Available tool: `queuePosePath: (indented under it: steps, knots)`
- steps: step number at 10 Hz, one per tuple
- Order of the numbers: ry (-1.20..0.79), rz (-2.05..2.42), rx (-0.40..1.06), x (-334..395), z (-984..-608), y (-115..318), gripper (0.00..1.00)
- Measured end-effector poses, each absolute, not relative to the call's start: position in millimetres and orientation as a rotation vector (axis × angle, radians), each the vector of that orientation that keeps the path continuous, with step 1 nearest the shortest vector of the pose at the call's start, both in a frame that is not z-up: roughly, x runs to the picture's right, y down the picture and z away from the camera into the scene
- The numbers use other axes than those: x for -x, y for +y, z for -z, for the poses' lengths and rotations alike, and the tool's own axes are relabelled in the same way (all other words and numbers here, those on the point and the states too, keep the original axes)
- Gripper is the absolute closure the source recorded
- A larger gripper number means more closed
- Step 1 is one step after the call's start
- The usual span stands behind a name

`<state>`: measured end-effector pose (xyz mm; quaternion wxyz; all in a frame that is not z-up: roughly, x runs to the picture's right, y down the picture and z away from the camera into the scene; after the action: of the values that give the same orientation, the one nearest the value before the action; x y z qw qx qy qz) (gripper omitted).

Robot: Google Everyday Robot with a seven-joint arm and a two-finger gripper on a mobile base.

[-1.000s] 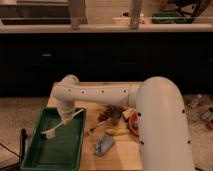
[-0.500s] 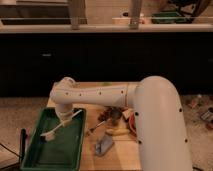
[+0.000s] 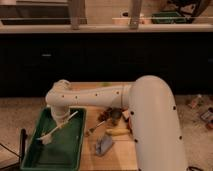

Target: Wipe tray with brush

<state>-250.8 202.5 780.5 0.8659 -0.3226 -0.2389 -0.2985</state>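
Note:
The green tray lies at the lower left, next to the wooden board. My white arm reaches from the right across the board, and its wrist bends down over the tray's far end. My gripper sits just above the tray's far part, shut on the brush. The brush is slim and white. It slants from upper right to lower left, and its bristled head rests on the tray floor near the middle left.
The wooden board to the right of the tray holds a grey metal utensil, a yellow item, a grey folded object and dark items. A black post stands at the tray's left rim. A dark counter front runs behind.
The wrist and brush have shifted slightly left and toward the near side of the tray. The brush head has slid along the tray floor.

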Motion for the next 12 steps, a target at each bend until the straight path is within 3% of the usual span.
queuePosePath:
  steps: [5,12]
  knots:
    - [-0.508,0.746,0.644,266.4,-768.5,218.7,1.00]
    - [-0.356,0.828,0.663,258.2,-774.3,236.1,1.00]
